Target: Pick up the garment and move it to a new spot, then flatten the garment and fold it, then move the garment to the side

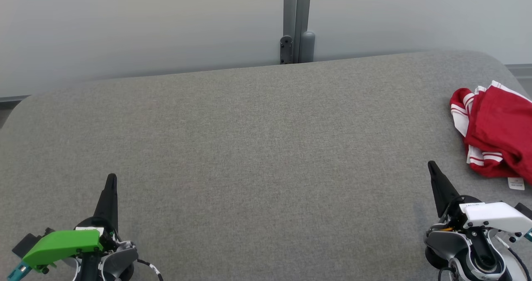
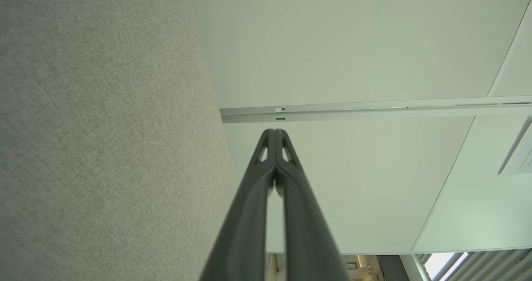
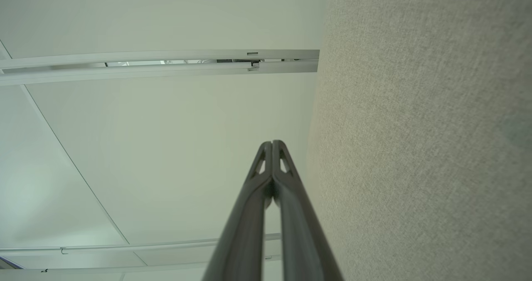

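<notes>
Both grippers sit low at the near edge of the head view, fingers pointing up the picture. Under a green housing, the left gripper [image 1: 111, 178] has its two dark fingers pressed together with nothing between them. The right gripper [image 1: 432, 165], below a white housing, is likewise closed and empty. Both hover over a grey fabric-covered table [image 1: 257, 148]. At the table's far right lies the folded red garment [image 1: 501, 135] with white stripes, cut off by the picture's edge, a white label [image 1: 516, 183] at its near hem. It lies near the right gripper but not touching it. A grey post [image 1: 296, 23] stands behind the table.
</notes>
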